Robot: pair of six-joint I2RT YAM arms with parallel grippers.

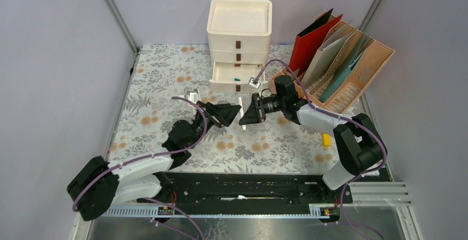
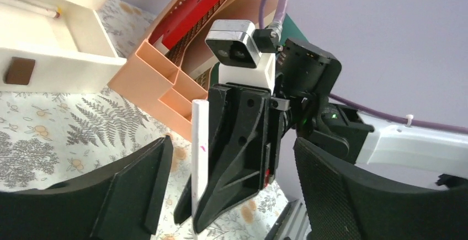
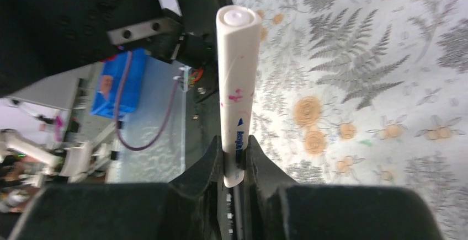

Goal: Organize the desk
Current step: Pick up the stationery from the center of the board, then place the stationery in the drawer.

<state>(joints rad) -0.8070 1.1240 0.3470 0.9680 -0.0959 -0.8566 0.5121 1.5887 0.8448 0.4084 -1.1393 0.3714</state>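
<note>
Above the middle of the desk (image 1: 160, 85) with its fern and flower cloth, my two grippers meet tip to tip. My right gripper (image 3: 234, 147) is shut on the lower end of a white marker pen (image 3: 236, 80) with blue lettering and pink smudges. In the left wrist view the same marker (image 2: 199, 146) stands upright in the right gripper (image 2: 229, 185), between the wide-apart fingers of my open left gripper (image 2: 234, 196), which do not touch it. In the top view the left gripper (image 1: 226, 113) faces the right gripper (image 1: 249, 113).
A cream drawer unit (image 1: 239, 30) stands at the back, its bottom drawer (image 1: 234, 77) pulled open. A peach file organiser (image 1: 353, 74) with a red folder (image 1: 314, 41) and other folders is at the back right. A small yellow object (image 1: 326, 140) lies near the right arm's base.
</note>
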